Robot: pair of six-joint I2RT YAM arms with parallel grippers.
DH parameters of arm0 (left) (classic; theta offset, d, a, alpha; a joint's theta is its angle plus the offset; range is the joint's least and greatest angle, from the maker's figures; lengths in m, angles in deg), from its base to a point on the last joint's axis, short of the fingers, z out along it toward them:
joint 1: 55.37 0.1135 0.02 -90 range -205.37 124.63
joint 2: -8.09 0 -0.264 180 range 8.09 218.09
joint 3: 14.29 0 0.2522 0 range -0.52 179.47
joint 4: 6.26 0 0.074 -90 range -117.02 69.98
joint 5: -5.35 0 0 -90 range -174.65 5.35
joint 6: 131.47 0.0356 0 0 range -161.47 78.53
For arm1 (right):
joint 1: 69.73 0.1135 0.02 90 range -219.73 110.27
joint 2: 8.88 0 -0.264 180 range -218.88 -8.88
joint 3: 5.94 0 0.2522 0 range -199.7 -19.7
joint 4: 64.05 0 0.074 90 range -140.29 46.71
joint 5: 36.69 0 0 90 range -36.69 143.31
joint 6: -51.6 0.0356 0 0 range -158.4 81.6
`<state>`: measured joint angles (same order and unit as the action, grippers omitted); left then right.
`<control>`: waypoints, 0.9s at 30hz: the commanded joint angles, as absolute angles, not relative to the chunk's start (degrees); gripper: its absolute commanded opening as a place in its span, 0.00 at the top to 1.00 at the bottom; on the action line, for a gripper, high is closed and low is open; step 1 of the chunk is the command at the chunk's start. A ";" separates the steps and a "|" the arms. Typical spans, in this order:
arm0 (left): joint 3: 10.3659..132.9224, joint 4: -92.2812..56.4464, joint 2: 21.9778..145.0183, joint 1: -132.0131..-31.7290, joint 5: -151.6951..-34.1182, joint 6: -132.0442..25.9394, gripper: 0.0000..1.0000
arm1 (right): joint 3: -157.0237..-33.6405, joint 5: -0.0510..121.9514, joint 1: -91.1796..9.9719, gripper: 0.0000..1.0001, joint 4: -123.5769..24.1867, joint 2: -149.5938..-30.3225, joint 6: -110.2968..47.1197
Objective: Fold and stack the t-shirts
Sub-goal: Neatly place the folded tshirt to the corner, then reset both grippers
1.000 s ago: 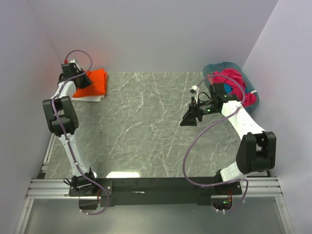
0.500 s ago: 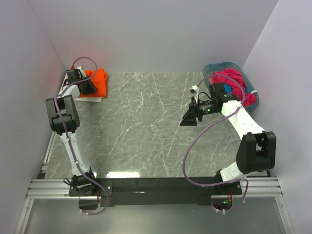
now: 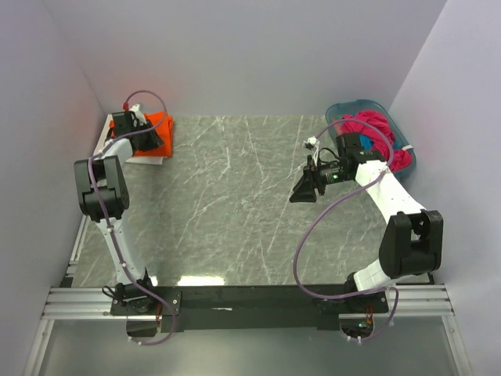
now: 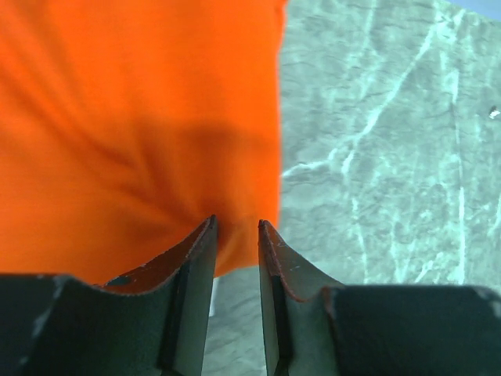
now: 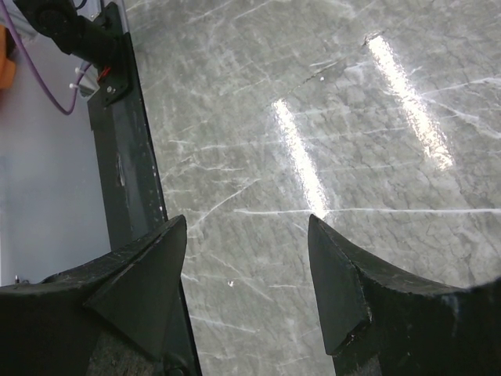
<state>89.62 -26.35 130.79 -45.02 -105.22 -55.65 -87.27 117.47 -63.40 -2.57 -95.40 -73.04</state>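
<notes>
Left wrist view: orange t-shirt (image 4: 133,117) puckered at the narrow left pincer (image 4: 236,223), grip uncertain.
Laid at the worktop's (image 3: 235,204) 10 o'clock for stacking; the right pincer (image 5: 247,223) is held wide, empty, seemingly for the next pick.

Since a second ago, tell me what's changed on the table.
The left gripper swung rightward over the orange shirt, its jaws now narrowly apart at the cloth's edge; whether it pinches cloth is unclear. The right gripper, open above the table, and the basket of pink shirts stayed put.
</notes>
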 commanded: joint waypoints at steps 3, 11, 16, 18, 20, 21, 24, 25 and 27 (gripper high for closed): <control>89.82 -24.85 129.03 -46.32 -106.71 -54.83 0.66 | -89.57 119.05 -63.84 0.30 -1.86 -95.63 -74.09; 90.71 -27.05 131.93 -46.58 -104.51 -54.31 0.66 | -89.57 119.05 -63.84 0.29 -1.69 -95.71 -74.35; 84.84 -20.49 123.01 -46.58 -100.65 -54.30 0.65 | -89.48 118.35 -63.76 0.29 -2.04 -95.28 -74.18; 82.37 -17.13 118.24 -46.49 -98.45 -54.22 0.62 | -89.40 117.82 -63.84 0.29 -2.48 -94.84 -73.82; 79.55 -14.67 111.12 -46.58 -96.61 -54.13 0.57 | -89.13 116.51 -63.84 0.29 -3.09 -93.87 -73.30; 78.76 -14.57 108.84 -46.58 -94.68 -54.39 0.49 | -88.96 116.15 -63.76 0.29 -4.05 -93.43 -73.12; 76.82 -17.37 101.10 -46.41 -88.80 -57.36 0.30 | -88.25 113.87 -63.84 0.28 -5.90 -91.41 -72.07; 75.25 -18.08 97.43 -45.80 -88.60 -59.03 0.24 | -88.17 113.17 -63.84 0.28 -6.43 -90.36 -71.54; 70.96 -18.44 91.98 -44.48 -94.53 -62.89 0.04 | -87.64 110.89 -63.84 0.28 -8.18 -88.17 -70.93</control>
<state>75.64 -20.05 99.73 -45.98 -93.20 -57.48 -87.18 113.71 -63.40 -4.42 -93.43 -72.23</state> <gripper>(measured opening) 0.853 0.720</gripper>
